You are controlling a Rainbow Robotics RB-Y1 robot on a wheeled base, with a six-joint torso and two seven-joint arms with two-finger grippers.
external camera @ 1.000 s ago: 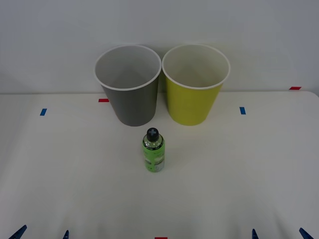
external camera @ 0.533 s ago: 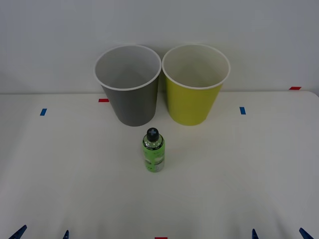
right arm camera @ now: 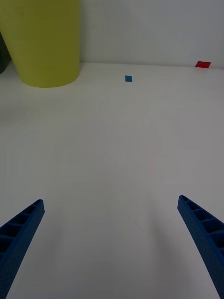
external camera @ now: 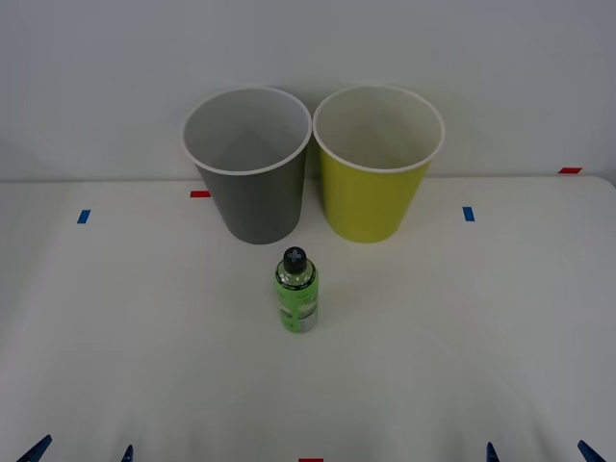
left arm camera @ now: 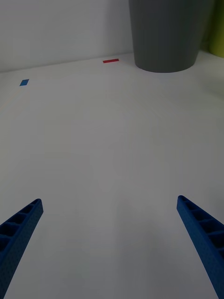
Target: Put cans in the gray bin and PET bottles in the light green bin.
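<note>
The bottle (external camera: 297, 292) stands upright on the white desk (external camera: 462, 337), its black cap up and green label facing the camera, just in front of the gap between the two bins and apart from both. The gray bin (external camera: 249, 183) stands at the back on the robot's left and the green bin (external camera: 376, 178) right beside it on the robot's right, their white rims nearly touching; both stand upright with pale insides showing. The left tool (left arm camera: 109, 245) waits low over the near left part of the desk, its blue ribbed fingers (left arm camera: 18, 231) spread wide apart with nothing between them, the gray bin well ahead of it. The right tool (right arm camera: 111, 245) waits over the near right part, fingers (right arm camera: 203, 233) likewise spread and gripping nothing. Small blue (external camera: 84, 217) and red tape marks (external camera: 200, 193) lie on the desk.
</note>
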